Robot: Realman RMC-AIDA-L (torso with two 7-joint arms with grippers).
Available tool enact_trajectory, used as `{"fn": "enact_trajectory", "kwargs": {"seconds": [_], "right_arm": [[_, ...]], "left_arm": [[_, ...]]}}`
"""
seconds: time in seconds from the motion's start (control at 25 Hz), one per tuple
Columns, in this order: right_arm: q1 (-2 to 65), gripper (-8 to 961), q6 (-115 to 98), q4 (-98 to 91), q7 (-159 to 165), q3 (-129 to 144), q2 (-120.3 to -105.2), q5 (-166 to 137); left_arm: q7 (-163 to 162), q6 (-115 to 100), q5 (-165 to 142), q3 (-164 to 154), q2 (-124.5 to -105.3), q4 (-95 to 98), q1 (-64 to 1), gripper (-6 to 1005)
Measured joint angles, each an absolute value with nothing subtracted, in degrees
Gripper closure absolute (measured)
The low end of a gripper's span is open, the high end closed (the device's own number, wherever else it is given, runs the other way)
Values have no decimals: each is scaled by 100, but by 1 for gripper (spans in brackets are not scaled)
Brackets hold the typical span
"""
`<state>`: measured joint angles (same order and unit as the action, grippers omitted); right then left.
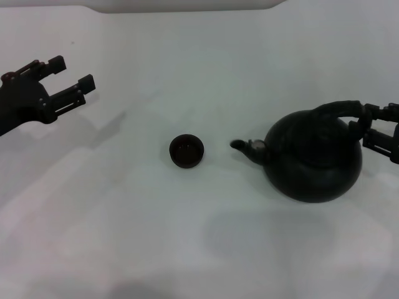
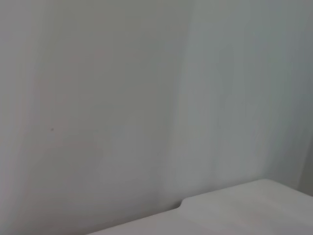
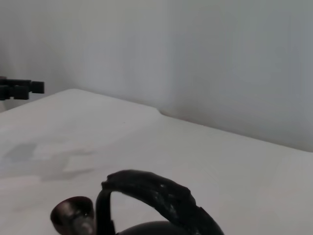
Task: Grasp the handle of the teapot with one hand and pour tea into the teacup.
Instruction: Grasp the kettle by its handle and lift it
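Observation:
The black teapot (image 1: 315, 159) stands on the white table at the right, its spout (image 1: 240, 145) aimed at the teacup (image 1: 186, 151), a small dark cup about a hand's width to its left. The arched handle (image 1: 340, 109) rises over the pot. It also shows in the lower part of the right wrist view as handle (image 3: 156, 192) and pot top. My right gripper (image 1: 373, 126) is open at the handle's rear end, one finger above and one below it. My left gripper (image 1: 72, 73) hangs open over the far left of the table, holding nothing.
The white table (image 1: 187, 237) runs to a pale wall at the back. The left wrist view holds only that wall and a table corner (image 2: 234, 205). In the right wrist view the left gripper (image 3: 19, 89) is a small dark shape far off.

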<state>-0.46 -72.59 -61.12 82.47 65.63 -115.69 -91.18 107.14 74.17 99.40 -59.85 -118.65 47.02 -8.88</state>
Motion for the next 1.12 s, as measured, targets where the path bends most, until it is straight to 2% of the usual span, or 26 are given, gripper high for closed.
{"fn": "enact_trajectory", "kwargs": {"seconds": [0.4, 0.6, 1.12], "right_arm": [[-45, 547, -7104, -6132, 8189, 6576, -11579, -8986], [3, 747, -7051, -6065, 8182, 6623, -11587, -8793], [-87, 809, -6597, -6107, 8048, 7170, -11599, -7763]], "left_arm": [[10763, 7320, 9931, -5985, -11874, 4679, -896, 224], [10765, 7304, 9931, -5986, -11874, 4659, -896, 224], [10846, 7284, 9932, -5985, -11883, 4639, -853, 225]]}}
